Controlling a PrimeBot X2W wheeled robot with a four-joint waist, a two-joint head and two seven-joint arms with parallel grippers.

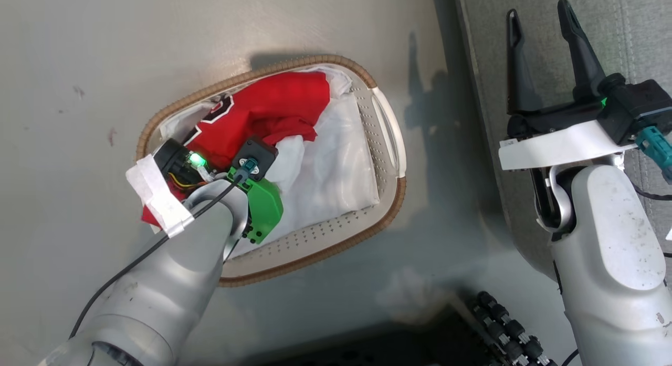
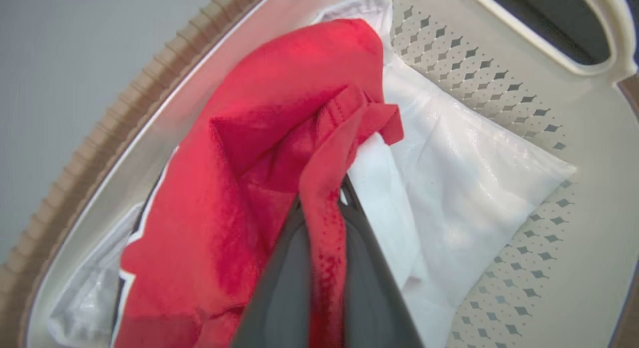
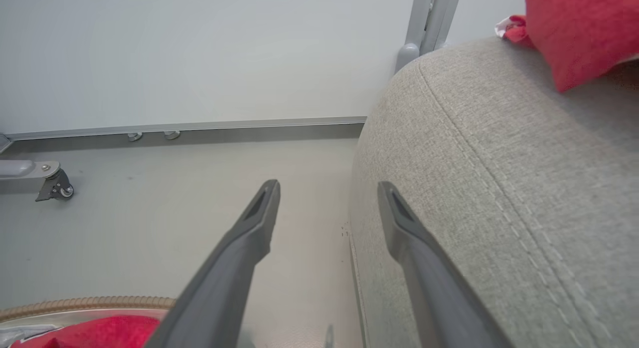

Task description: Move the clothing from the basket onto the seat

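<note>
So, the left gripper is sitting down inside the small oval white plastic basket with the brown woven rim. Its jaws are pressing together on a fold of the soft red garment with white-trimmed lettering, with the cloth running up between them. That garment is lying with its long axis slanting along the basket's left side in the head view. It's bunching up against the thin white plastic liner sheet right beside the pinch, so I'm guessing a lift is risking dragging the liner along. Here's what the next move is hinging on: the big grey fabric seat cushion is lying off to the robot's right of the basket, with a strip of pale floor between them. So the load is going to need carrying up over the rim and rightward. The right gripper is hovering at the seat's edge, jaws spread wide and holding nothing, nearer the seat but well apart from the basket. Another red piece of cloth is lying on the cushion's top, so one garment is probably over already.
</note>
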